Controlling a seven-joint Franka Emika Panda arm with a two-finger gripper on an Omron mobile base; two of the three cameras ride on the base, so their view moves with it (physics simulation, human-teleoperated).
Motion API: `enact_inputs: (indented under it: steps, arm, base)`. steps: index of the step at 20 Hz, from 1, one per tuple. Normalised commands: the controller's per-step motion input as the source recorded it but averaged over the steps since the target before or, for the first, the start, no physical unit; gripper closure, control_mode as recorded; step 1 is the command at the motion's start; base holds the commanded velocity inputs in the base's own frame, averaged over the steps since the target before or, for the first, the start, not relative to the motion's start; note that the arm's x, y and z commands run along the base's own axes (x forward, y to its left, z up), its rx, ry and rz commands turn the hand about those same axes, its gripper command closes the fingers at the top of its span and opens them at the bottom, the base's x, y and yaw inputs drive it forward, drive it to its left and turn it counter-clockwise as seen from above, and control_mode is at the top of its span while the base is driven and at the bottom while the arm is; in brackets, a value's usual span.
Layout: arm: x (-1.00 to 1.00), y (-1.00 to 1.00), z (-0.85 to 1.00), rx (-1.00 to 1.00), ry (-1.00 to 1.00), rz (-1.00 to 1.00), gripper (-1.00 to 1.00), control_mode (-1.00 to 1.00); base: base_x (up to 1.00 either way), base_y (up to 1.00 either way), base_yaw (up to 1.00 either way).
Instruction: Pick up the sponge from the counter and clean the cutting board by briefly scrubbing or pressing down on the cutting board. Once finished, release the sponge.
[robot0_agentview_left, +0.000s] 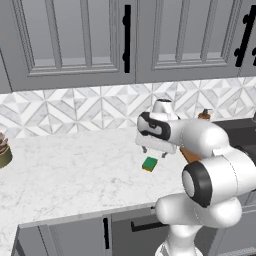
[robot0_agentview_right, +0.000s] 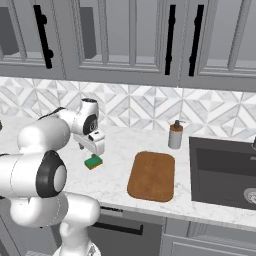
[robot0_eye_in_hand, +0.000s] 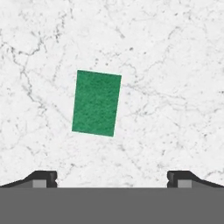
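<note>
We're hovering our gripper (robot0_eye_in_hand: 112, 178), fingers spread wide and empty, over the sponge (robot0_eye_in_hand: 96, 103); it's lying skewed, so descending unaligned risks nudging it aside.

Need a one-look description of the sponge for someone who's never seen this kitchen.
Start at the white marble counter under the grey wall cabinets, then find the brown wooden cutting board left of the dark sink. Left of the board, directly below the open pincer, lies the sponge: a small rectangular block, green on top and yellow beneath, far smaller than the board.
</note>
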Motion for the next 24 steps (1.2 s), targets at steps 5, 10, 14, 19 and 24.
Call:
enact_inputs:
  steps: [5,10,14,19,24]
  arm:
    - [-0.02,0.0,0.0,-0.05,-0.01,0.0,-1.0,-1.0]
    - [-0.17,0.0,-0.14,-0.07,-0.05,0.0,-1.0,-1.0]
    - [-0.12,0.0,-0.19,-0.03,-0.01,0.0,-1.0,-1.0]
    - [0.03,0.0,-0.09,0.0,0.0,0.0,-1.0,-1.0]
    - [0.18,0.04,-0.01,0.0,0.0,0.0,-1.0,-1.0]
  base:
    - [0.0,0.0,0.0]
    - [0.0,0.0,0.0]
    - [0.0,0.0,0.0]
    - [0.0,0.0,0.0]
    - [0.0,0.0,0.0]
